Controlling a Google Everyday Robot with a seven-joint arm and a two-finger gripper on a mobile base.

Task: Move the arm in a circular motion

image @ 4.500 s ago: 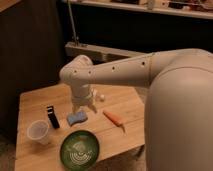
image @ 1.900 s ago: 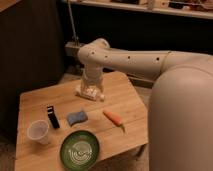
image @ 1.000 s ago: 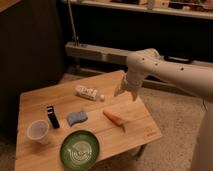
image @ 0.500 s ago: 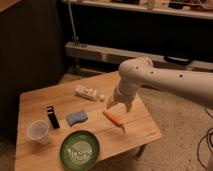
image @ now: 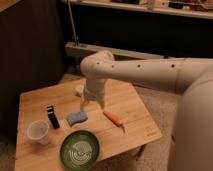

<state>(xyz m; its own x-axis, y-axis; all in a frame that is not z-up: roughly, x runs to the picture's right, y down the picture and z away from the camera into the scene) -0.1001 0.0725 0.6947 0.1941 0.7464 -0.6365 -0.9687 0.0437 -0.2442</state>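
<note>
1. The thick cream-white jointed robot arm [image: 145, 75] reached in from the right over the light wooden table [image: 35, 102].
2. Its small gripper [image: 91, 104] hung near a blue sponge [image: 76, 118] and an orange carrot [image: 114, 118].
3. It was spread partway, not clamped.

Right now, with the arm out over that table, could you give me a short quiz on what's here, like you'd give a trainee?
1. True or false: the gripper at the end of the arm hangs over the table, close to the blue sponge.
2. Which dish sits nearest the table's front edge? A. a red bowl B. a green plate C. a metal pan
3. Fill in: the orange thing lying to the right of the sponge in the camera view is a ____.

Key: 1 true. 2 B. 3 carrot.
</note>
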